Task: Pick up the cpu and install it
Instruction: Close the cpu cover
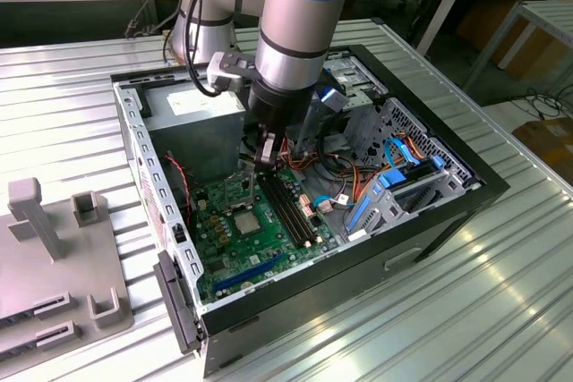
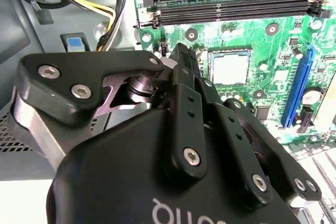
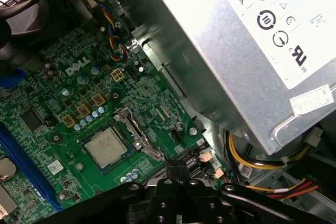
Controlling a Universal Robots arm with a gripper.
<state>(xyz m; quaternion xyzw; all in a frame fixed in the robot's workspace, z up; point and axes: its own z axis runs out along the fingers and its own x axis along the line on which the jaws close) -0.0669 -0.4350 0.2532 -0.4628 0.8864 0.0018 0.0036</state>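
We are hovering our black claw [image 2: 181, 59] inside the open black computer case [image 1: 430, 221], its fingers drawn together and holding nothing that we can see. The cpu, a small flat silvery-grey square chip [image 3: 106, 147], is lying in its socket on the green motherboard [image 3: 68, 103], just beside and below the claw tips, apparently already seated. The large grey metal box with a white label [image 3: 252, 40] is standing close alongside, likely forcing this upright, narrow approach.

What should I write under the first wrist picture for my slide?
The cpu sits in its socket on the green motherboard, beside the grey power supply box.
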